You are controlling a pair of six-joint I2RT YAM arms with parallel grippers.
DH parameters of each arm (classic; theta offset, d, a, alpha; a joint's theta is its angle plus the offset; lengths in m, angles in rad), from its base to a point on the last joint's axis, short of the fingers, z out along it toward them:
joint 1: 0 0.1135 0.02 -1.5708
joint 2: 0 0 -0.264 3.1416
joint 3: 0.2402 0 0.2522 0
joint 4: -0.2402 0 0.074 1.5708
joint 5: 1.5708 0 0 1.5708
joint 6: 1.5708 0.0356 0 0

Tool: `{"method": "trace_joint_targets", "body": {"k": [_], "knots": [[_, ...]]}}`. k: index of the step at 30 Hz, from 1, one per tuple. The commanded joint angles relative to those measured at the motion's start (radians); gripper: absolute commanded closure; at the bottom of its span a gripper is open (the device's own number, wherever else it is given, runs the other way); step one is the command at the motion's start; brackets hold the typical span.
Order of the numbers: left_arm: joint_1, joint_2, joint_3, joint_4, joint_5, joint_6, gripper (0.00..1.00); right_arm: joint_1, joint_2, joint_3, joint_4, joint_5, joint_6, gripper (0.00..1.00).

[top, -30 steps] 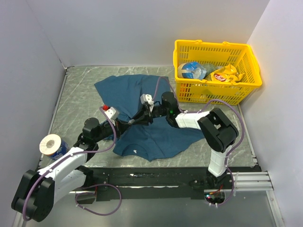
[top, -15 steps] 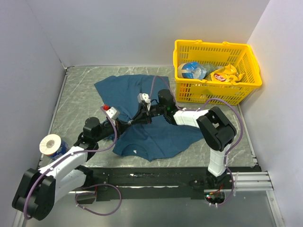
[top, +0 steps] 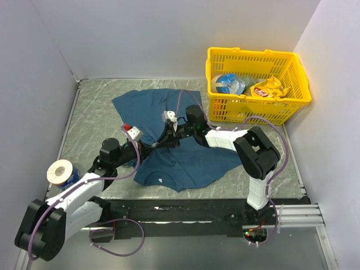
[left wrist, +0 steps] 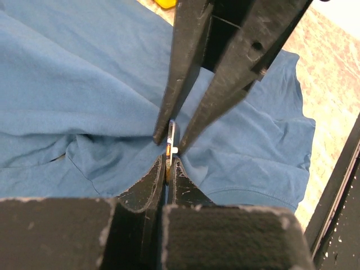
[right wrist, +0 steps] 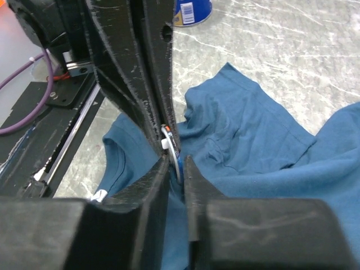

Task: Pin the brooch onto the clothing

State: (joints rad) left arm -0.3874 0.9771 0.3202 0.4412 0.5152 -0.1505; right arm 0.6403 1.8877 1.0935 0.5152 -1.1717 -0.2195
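1. Shifting leftward since a second ago, the right arm's wrist is sitting closer to the middle of the T-shirt [top: 185,163], while the left arm is barely changing and the fingertips' meeting point is staying put.
2. The left gripper [left wrist: 167,163] is clenching the brooch [left wrist: 170,145] between fingers that are almost touching.
3. The right gripper [left wrist: 170,138] is meeting it tip to tip from the opposite side, its fingers narrowing to a V and standing slightly open around the other end of the same brooch.
4. The brooch is showing as a tiny orange, white and metallic sliver between the two sets of tips just above a raised fold of cloth.
5. The T-shirt is lying beneath both grippers, soft and matte, bunching into creases under the tips.
6. Each gripper's black, scuffed fingers are blocking much of the other wrist camera's view.
7. Behind the right wrist, a yellow lattice basket [top: 253,52] is holding crinkled packets.
8. Outward of the left forearm, a blue-and-white container [top: 63,173] is standing on the veined grey table [top: 95,112].
9. A purple cable [top: 181,100] is looping over the right wrist.
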Motion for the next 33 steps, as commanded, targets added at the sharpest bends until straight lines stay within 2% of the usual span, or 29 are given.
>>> {"method": "trace_joint_targets", "body": {"k": [1, 3, 4, 5, 7, 9, 15, 21, 22, 33], "knots": [[-0.015, -0.037, 0.051, 0.065, -0.001, 0.005, 0.99, 0.027, -0.028, 0.045, -0.032, 0.017, -0.043, 0.59], [-0.015, -0.037, 0.053, 0.062, -0.012, 0.006, 0.99, 0.025, -0.051, 0.016, -0.033, 0.026, -0.069, 0.47], [-0.015, -0.035, 0.054, 0.060, -0.012, 0.008, 0.99, 0.025, -0.076, 0.005, -0.040, 0.038, -0.084, 0.38], [-0.015, -0.035, 0.056, 0.059, -0.011, 0.006, 0.99, 0.024, -0.088, -0.015, -0.043, 0.047, -0.096, 0.34], [-0.015, -0.037, 0.054, 0.059, -0.009, 0.006, 0.99, 0.019, -0.116, -0.027, -0.066, 0.070, -0.127, 0.28], [-0.015, -0.037, 0.054, 0.056, -0.012, 0.012, 0.99, 0.006, -0.133, -0.040, -0.086, 0.078, -0.144, 0.28], [-0.015, -0.035, 0.059, 0.040, -0.017, 0.022, 0.99, -0.036, -0.179, -0.049, -0.072, 0.069, -0.126, 0.30], [-0.015, -0.034, 0.060, 0.040, -0.009, 0.023, 0.99, -0.039, -0.118, 0.028, -0.115, 0.061, -0.118, 0.42], [-0.015, -0.034, 0.062, 0.040, -0.007, 0.022, 0.99, -0.039, -0.101, 0.032, -0.110, 0.055, -0.112, 0.47], [-0.015, -0.023, 0.066, 0.044, 0.006, 0.022, 0.99, -0.024, -0.056, 0.086, -0.110, 0.030, -0.092, 0.58]]}}
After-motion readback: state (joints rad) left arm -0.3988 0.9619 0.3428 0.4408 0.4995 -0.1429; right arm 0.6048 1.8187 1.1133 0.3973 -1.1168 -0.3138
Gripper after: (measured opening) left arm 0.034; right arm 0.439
